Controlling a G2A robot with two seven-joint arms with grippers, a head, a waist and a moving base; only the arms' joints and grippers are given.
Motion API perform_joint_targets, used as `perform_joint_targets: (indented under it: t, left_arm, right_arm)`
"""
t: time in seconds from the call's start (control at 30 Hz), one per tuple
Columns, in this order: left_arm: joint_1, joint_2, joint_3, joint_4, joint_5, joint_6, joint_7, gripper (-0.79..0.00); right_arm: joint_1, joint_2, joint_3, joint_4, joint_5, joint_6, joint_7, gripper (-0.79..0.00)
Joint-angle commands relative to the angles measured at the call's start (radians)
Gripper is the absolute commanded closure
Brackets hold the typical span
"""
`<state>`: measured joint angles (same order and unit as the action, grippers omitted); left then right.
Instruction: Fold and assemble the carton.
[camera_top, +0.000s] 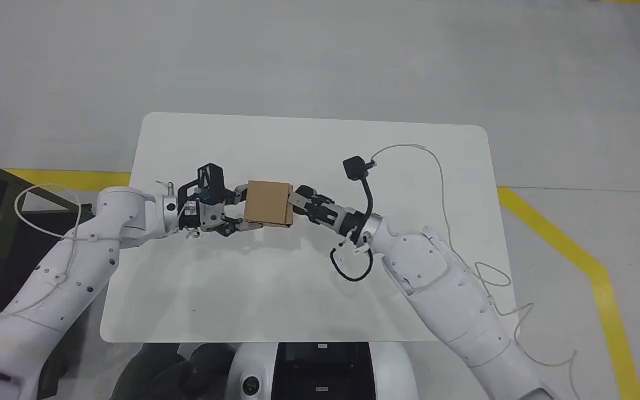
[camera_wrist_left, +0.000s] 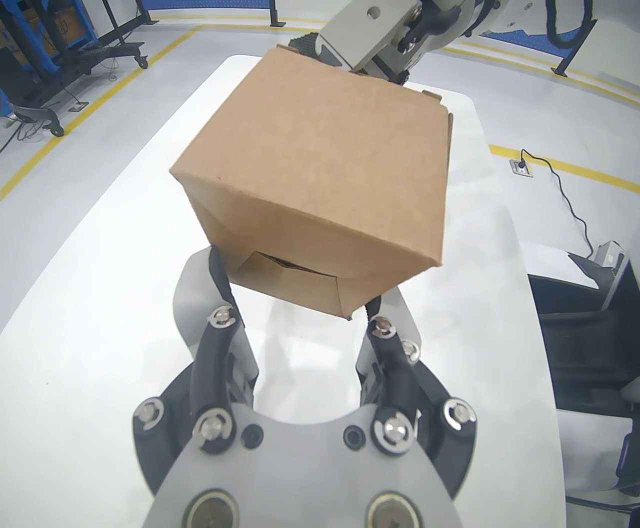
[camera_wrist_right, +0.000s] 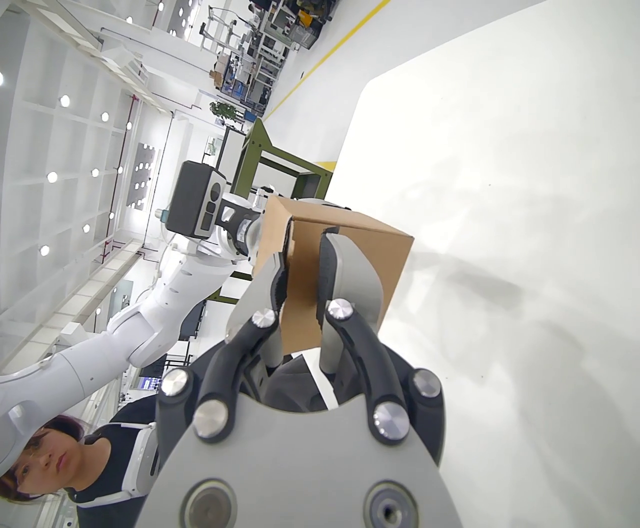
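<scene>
Grip at both ends: your left gripper (camera_wrist_left: 293, 280) stands spread wide, its two fingers (camera_wrist_left: 218, 272) set on opposite sides of the left end of the carton (camera_top: 268, 203), black pads against the cardboard. Your right gripper (camera_wrist_right: 305, 252) is nearly closed, pinching a single cardboard wall at the carton's right end between its pads. The carton sits between the two grippers, a little left of the middle of the white table (camera_top: 300, 290). It looks to be held well above the surface, tilted, with a soft shadow beneath.

You cannot see the tip of one left finger, because the carton's lower corner covers it; how hard that side presses is unclear. From the left wrist, the carton's right end is masked by the box's own near side. From the right wrist, much of the box lies behind the fingers. A dark slit above the end flap hides the inside.

The carton is plain brown board, matte, a squarish box with sharp creases. On its left end a trapezoid tuck flap (camera_wrist_left: 287, 292) is partly in, one corner standing proud. The fingers are smooth grey metal with ribbed black pads and round silver pins. The table is smooth white with rounded corners.
</scene>
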<state>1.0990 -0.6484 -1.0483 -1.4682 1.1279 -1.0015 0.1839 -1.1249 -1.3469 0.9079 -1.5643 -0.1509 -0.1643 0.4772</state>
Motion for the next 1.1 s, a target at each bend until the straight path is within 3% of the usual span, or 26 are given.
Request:
perform_joint_targets:
  t: [0.0, 0.13, 0.23, 0.37, 1.07]
  left_arm:
    - [0.001, -0.002, -0.003, 0.001, 0.0, -0.002, -0.002, -0.228]
    - [0.001, -0.007, -0.006, 0.005, 0.0, 0.0, -0.007, -0.225]
    - [0.001, -0.012, -0.008, 0.011, -0.006, 0.005, -0.01, -0.219]
    - [-0.001, -0.017, -0.01, 0.021, -0.013, 0.007, -0.023, -0.203]
    - [0.001, -0.04, -0.028, 0.026, -0.031, -0.007, -0.066, -0.175]
  right_arm:
    - [-0.001, -0.001, -0.001, -0.002, -0.004, 0.004, -0.007, -0.068]
    - [-0.006, -0.003, 0.001, 0.0, 0.001, 0.01, -0.02, -0.129]
    - [-0.008, -0.005, 0.003, 0.005, 0.024, 0.0, -0.023, -0.231]
    - [-0.015, -0.005, 0.013, 0.006, 0.048, -0.022, -0.022, -0.277]
    - [0.012, -0.023, -0.019, 0.048, 0.089, -0.018, -0.022, -0.274]
